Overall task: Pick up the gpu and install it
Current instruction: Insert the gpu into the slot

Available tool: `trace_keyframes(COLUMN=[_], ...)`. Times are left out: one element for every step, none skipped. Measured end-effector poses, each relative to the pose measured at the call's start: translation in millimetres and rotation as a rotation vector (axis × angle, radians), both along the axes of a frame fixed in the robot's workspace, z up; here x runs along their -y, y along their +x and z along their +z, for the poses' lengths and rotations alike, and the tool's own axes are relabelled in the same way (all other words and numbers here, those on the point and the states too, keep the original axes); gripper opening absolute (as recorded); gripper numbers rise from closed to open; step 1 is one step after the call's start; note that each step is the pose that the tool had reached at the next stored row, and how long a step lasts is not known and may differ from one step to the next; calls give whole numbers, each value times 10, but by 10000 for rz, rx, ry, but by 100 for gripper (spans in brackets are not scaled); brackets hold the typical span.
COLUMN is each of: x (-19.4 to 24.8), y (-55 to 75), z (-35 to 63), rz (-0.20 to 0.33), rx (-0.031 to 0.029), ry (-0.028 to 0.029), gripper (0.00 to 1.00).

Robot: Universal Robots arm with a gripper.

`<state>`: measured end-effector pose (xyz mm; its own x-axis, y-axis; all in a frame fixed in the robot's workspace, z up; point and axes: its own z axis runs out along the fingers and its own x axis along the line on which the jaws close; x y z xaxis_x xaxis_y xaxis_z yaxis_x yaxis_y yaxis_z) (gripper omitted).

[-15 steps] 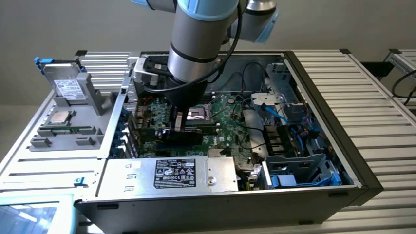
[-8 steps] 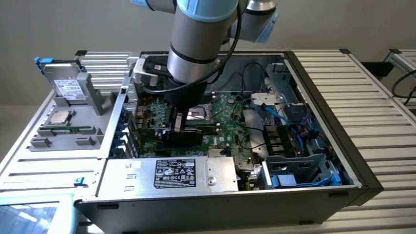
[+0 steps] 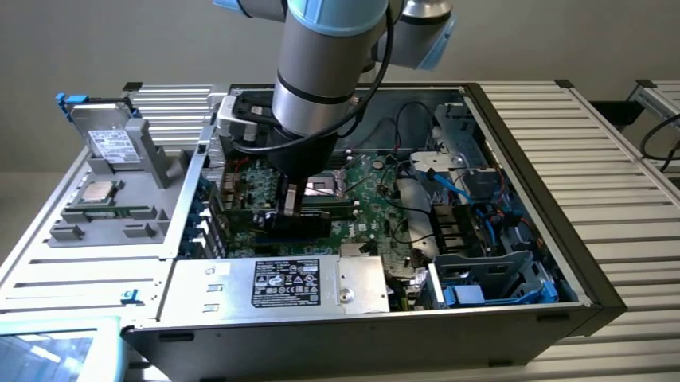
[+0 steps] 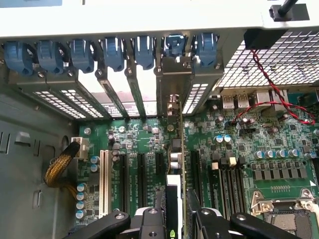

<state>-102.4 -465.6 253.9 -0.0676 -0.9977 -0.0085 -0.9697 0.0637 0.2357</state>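
The gripper [image 4: 174, 221] pinches the gpu [image 4: 176, 154] on edge over the motherboard [image 4: 239, 149] slots, on the exterior view's left of the CPU socket [image 3: 322, 188]; if its bracket [image 4: 173, 87] catches the rear slot frame [image 4: 132, 79], it could seat crooked.

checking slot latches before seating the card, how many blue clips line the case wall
7. The blue clips sit in one row along the case wall by the slot covers. The gpu lines up with one of them. Others may be hidden beyond the row's ends.
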Motion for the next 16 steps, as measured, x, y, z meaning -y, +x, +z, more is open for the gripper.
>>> trace_keyframes(x=[0,0,0,0,1,3,6,7,7,7,7,8,8,8,8,7], y=[0,0,0,0,0,0,0,0,0,1,1,1,1,1,0,0], z=[0,0,0,0,0,0,0,0,0,0,0,0,0,0,0,0], rz=[1,1,0,0,0,-1,-1,-1,-1,0,0,0,0,0,0,1], rx=[0,0,0,0,0,0,0,0,0,-1,0,0,0,0,0,0], ry=[0,-1,0,-1,-1,-1,-1,-1,0,0,0,0,0,0,1,0], gripper=[28,28,28,28,28,28,28,28,28,28,28,28,28,28,28,28])
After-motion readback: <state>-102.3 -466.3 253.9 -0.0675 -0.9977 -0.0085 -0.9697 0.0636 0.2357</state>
